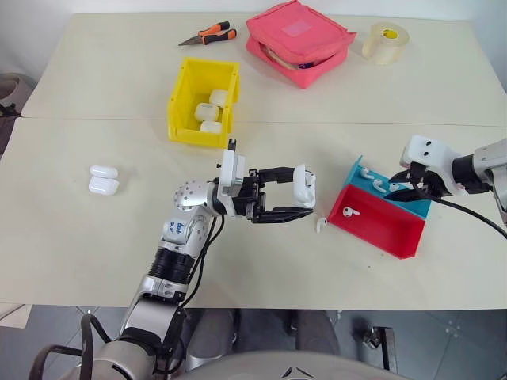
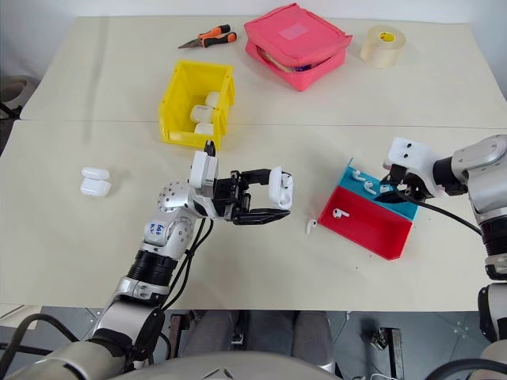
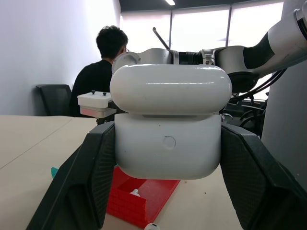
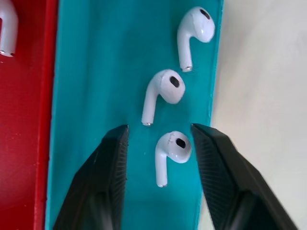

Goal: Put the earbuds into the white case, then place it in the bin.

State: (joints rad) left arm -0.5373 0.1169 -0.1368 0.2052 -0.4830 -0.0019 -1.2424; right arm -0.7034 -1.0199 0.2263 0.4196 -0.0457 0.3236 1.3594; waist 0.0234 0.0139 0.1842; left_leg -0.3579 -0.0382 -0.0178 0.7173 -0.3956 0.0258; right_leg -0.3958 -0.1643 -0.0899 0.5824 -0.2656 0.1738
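Note:
My left gripper (image 1: 295, 195) is shut on the white case (image 1: 305, 187), held above the table's middle with its lid hinged up; the left wrist view has the case (image 3: 168, 143) squeezed between both fingers. Over the teal side of a red-and-teal tray (image 1: 379, 235), my right gripper (image 4: 159, 126) is open. Its fingers straddle one earbud (image 4: 172, 151) without touching it. Two more earbuds (image 4: 165, 88) lie just beyond on the teal floor. Another earbud (image 1: 351, 211) rests in the red side, and one (image 1: 321, 225) lies loose on the table. The yellow bin (image 1: 181, 107) stands further back.
Several white cases (image 1: 210, 111) sit inside the bin, and one more case lies at the left of the table. A pink pouch (image 1: 299, 39), pliers (image 1: 207, 34) and a tape roll (image 1: 386, 41) line the far side. A person (image 3: 103, 67) sits beyond.

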